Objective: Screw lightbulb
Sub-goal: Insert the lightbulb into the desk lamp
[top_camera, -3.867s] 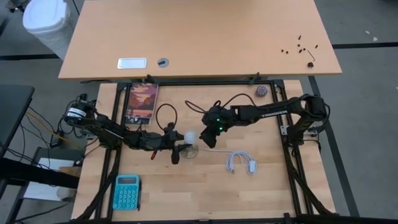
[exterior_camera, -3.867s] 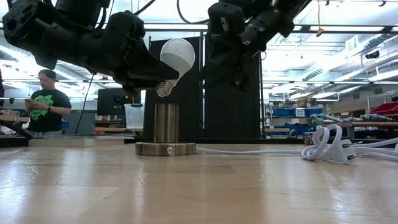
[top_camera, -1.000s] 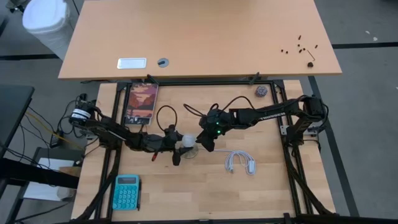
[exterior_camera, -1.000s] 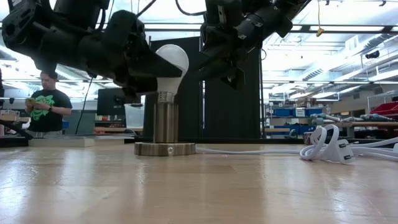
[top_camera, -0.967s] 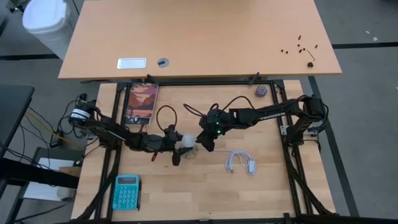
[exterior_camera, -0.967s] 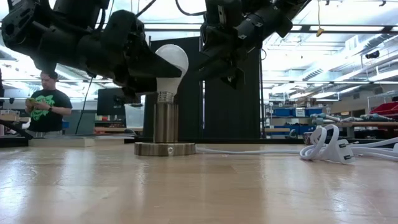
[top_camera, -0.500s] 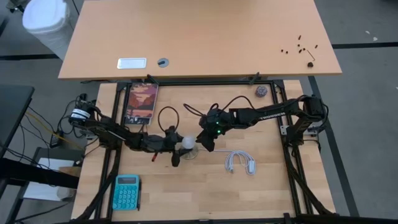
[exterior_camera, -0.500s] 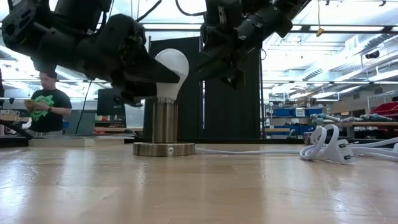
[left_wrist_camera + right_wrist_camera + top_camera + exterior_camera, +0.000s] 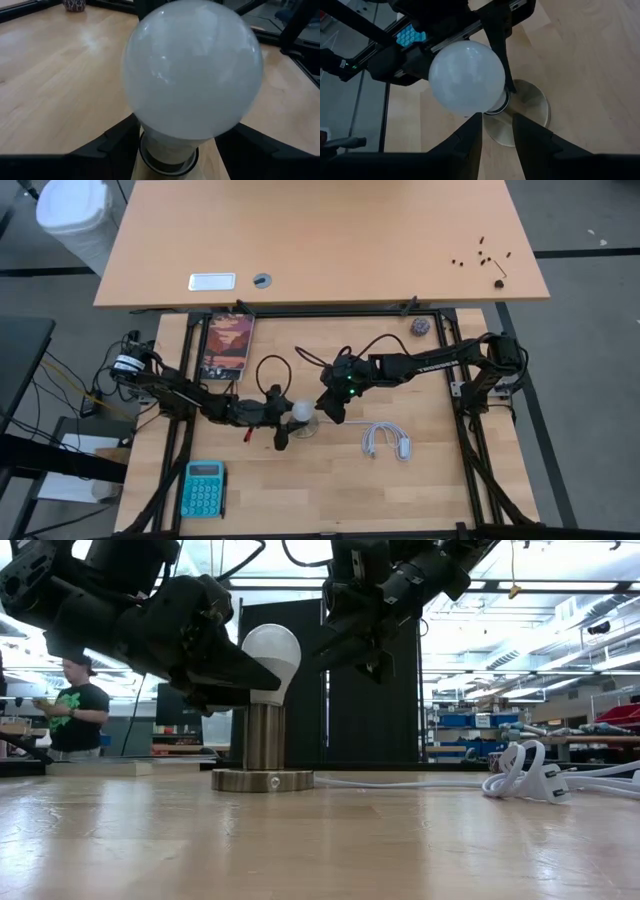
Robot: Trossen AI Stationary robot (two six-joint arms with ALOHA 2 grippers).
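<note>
The white lightbulb [image 9: 300, 409] stands with its base in the metal socket tube [image 9: 265, 738], which rises from a round disc [image 9: 262, 780] on the table. The bulb also shows in the left wrist view [image 9: 192, 75] and in the right wrist view [image 9: 467, 77]. My left gripper [image 9: 289, 413] is part open around the bulb, reaching in from the table's left. My right gripper [image 9: 328, 408] hovers open and empty just right of and above the bulb [image 9: 270, 652], touching nothing; its fingers [image 9: 470, 142] frame the socket disc [image 9: 527, 112]. My left gripper has the bulb's narrow neck [image 9: 167, 145] loosely between its two fingers [image 9: 112, 145], just under the globe. The fingers come in about level from the table's left, one on each side of the neck. The bulb stands roughly upright, its screw base down inside the socket tube.
A white coiled cable [image 9: 386, 442] lies right of the socket, with the socket's cord running toward it [image 9: 400, 782]. A teal calculator [image 9: 203, 488] lies at the near left, a picture book [image 9: 228, 345] at the far left, and a small ball [image 9: 420, 327] at the far right. A person [image 9: 70, 705] stands beyond the table.
My left gripper has gone down with the bulb. The bulb has sunk lower: its silvery thread, which showed above the socket tube a second ago, is now hidden inside it. My right gripper has kept still.
</note>
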